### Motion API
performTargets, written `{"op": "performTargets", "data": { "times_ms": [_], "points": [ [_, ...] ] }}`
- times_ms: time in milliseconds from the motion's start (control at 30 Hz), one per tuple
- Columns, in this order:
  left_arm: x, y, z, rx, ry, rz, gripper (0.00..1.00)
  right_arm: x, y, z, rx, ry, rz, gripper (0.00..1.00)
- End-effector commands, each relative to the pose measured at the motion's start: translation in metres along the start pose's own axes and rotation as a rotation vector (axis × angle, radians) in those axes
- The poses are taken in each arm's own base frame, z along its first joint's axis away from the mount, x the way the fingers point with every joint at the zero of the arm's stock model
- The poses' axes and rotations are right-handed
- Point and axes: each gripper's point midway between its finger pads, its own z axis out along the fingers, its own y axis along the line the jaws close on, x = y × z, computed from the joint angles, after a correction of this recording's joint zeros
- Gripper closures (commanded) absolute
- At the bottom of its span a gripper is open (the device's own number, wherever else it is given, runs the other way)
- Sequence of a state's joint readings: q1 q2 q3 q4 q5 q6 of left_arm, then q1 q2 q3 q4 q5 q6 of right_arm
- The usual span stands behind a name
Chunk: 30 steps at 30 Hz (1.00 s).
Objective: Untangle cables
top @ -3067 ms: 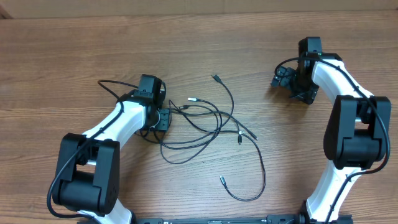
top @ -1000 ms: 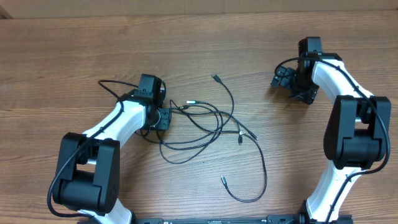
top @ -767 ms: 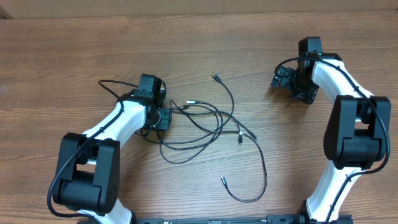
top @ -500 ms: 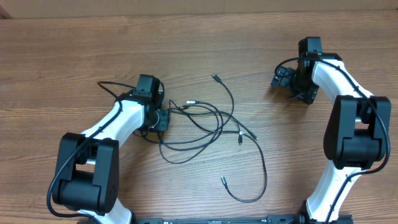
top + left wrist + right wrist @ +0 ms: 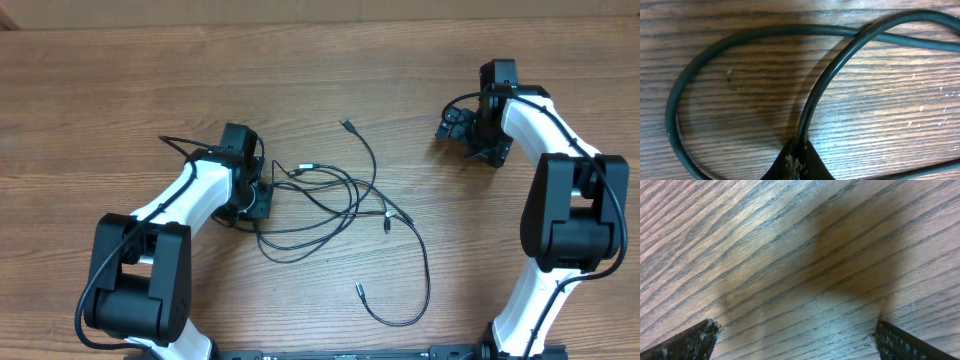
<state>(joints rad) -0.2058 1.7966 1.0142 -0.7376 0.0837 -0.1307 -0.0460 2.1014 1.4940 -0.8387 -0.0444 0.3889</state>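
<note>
Well, nearest the arm bases, one long loop of the cables (image 5: 425,270) swings out from the tangle (image 5: 335,195) toward the front of the table (image 5: 120,90) and ends in a small plug (image 5: 358,290), lying loose on the wood.

Farther in sits the tangle itself, several thin black cords crossing one another in flat curves. The left gripper (image 5: 262,195) is right at the tangle's left edge, its white arm (image 5: 190,200) reaching in from the near left. Seen from its own wrist camera, the two fingertips (image 5: 796,162) are pinched together on one of the cables; that cord rises out of the pinch, bends to the right and crosses a second cord that loops round to the left on the bare wood.

Beyond the tangle, another cord arcs away to a plug (image 5: 346,125) on its far side.

Farthest off, well to the right of the tangle and past it, the right gripper (image 5: 455,125) hangs low over the wood with its fingers (image 5: 685,342) spread wide apart, nothing between them but its shadow on the grain.
</note>
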Motion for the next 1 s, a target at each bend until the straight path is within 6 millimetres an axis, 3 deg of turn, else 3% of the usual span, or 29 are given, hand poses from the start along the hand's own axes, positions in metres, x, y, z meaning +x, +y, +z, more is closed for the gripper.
{"op": "performTargets", "data": {
  "times_ms": [0, 200, 233, 267, 300, 333, 467, 667, 700, 967],
  "points": [
    [0.034, 0.003, 0.026, 0.001, 0.134, -0.015, 0.87, -0.005, -0.001, 0.001, 0.003, -0.010, 0.006, 0.00],
    [0.037, 0.001, 0.026, 0.010, 0.145, -0.013, 0.83, -0.005, -0.001, 0.001, 0.003, -0.010, 0.006, 0.00],
    [0.037, 0.001, 0.026, 0.009, 0.148, -0.013, 0.81, -0.005, -0.001, 0.001, 0.003, -0.010, 0.006, 0.00],
    [0.038, 0.001, 0.026, 0.008, 0.152, -0.003, 0.73, -0.005, -0.001, 0.001, 0.003, -0.010, 0.006, 0.00],
    [0.039, 0.002, 0.026, 0.007, 0.155, 0.018, 0.00, -0.005, -0.001, 0.001, 0.003, -0.010, 0.006, 0.00],
    [0.040, 0.002, 0.026, 0.008, 0.159, 0.034, 0.03, -0.005, -0.001, 0.001, 0.003, -0.010, 0.006, 0.00],
    [0.043, 0.002, 0.025, 0.009, 0.171, 0.059, 0.27, -0.005, -0.001, 0.001, 0.003, -0.010, 0.006, 0.00],
    [0.027, 0.000, 0.027, 0.013, 0.105, 0.019, 0.91, -0.005, -0.001, 0.001, 0.003, -0.010, 0.006, 0.00],
    [0.024, 0.000, 0.028, 0.014, 0.092, 0.006, 0.96, -0.005, -0.001, 0.001, 0.003, -0.010, 0.006, 0.00],
    [0.017, -0.009, 0.028, 0.064, 0.068, -0.007, 0.96, -0.005, -0.001, 0.001, 0.003, -0.010, 0.006, 0.00]
  ]
}}
